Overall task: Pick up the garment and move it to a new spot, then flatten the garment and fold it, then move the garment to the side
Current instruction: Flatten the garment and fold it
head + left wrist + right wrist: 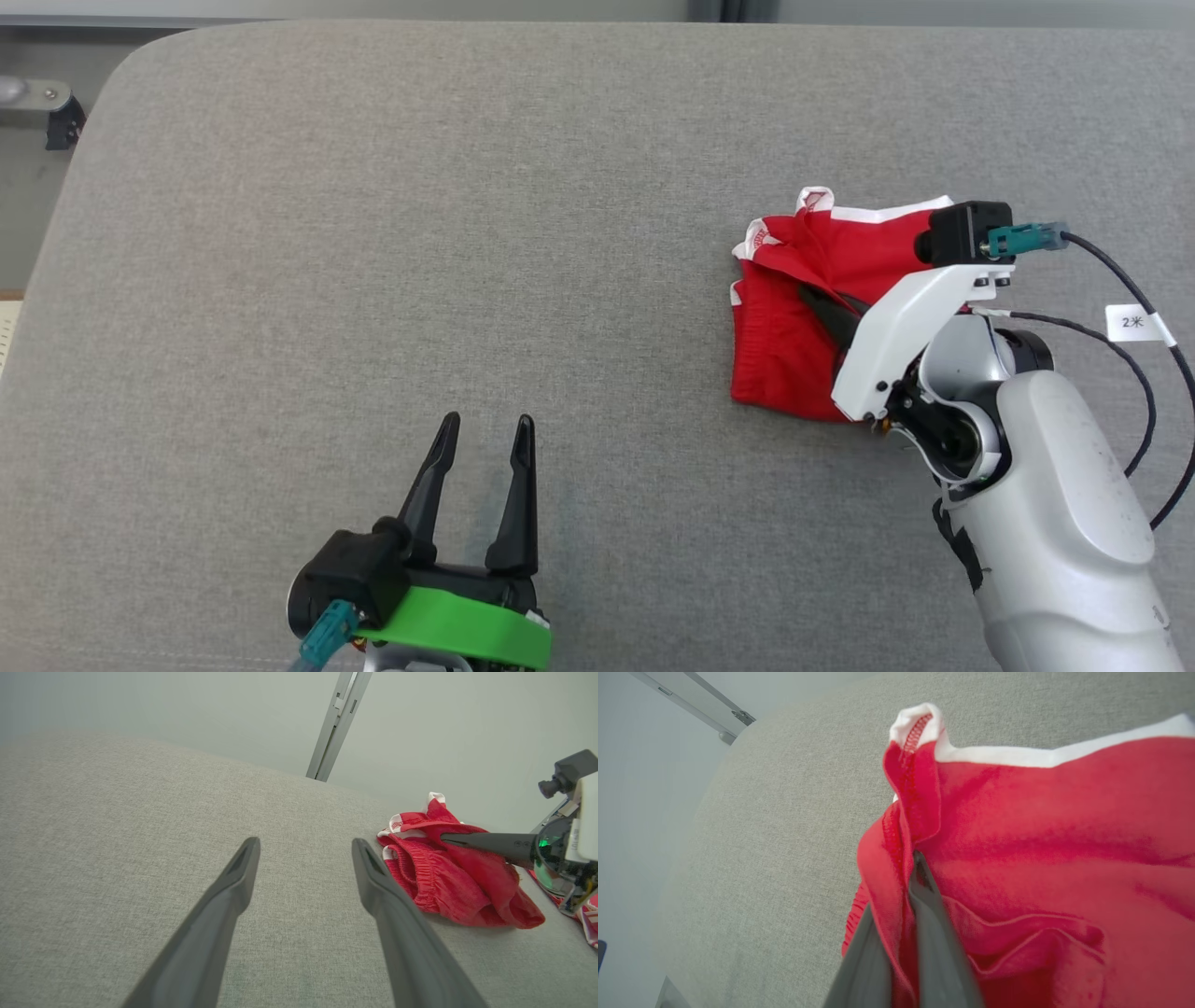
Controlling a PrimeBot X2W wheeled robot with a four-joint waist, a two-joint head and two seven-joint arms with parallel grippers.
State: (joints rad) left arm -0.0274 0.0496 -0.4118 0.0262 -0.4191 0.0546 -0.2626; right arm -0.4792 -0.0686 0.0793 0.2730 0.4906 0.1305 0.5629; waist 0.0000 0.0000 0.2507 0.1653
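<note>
Grey upholstered surface [373, 233]; crumpled red shorts [784, 355] at its right side, a fold pinched by the closed right gripper [448, 839]. The left gripper [488, 422], spread and empty, sits well apart.

Soft, diffuse light lies evenly over the broad grey woven-fabric surface [373, 280], bright and without glare, its source hard to place; the head view is crisp to its corners; the crumpled red cloth garment with white trim [448, 882] throws only a thin, faint shadow along its near edge in the left wrist view; both wrist views bow the surface's far edge into a curve; in the right wrist view the red cloth nearest the lens is smeared and out of focus.
</note>
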